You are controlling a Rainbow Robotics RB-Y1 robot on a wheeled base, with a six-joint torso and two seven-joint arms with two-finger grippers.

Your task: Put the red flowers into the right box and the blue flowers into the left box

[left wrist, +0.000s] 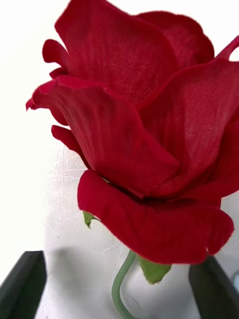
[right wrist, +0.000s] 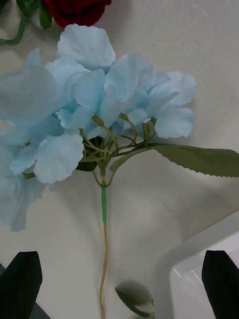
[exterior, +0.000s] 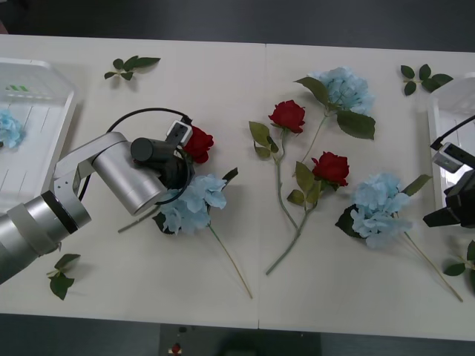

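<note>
The white tabletop [exterior: 223,311] carries the whole sorting job, with the left box [exterior: 52,141] at the robot's left edge already holding one blue hydrangea [exterior: 9,127] and the right box [exterior: 438,122] at the right edge. Between them lie three more blue hydrangeas [exterior: 345,87], [exterior: 378,210], [exterior: 191,204] and three red roses, two of them [exterior: 288,115], [exterior: 331,167] near the middle of the tabletop. The left end effector [left wrist: 119,281] is down over the third rose [exterior: 199,142], which lies just beside a hydrangea; its black fingers [left wrist: 22,281] stand wide apart on either side of the stem beneath the bloom, holding nothing. The step in hand appears to be picking this rose. The next move likely calls for closing on the thin stem, lifting clear of the neighbouring hydrangea, and carrying it across to the right box. The right end effector [right wrist: 119,281] hovers spread open and empty by the right box's rim, over the nearest hydrangea's stem.
</note>
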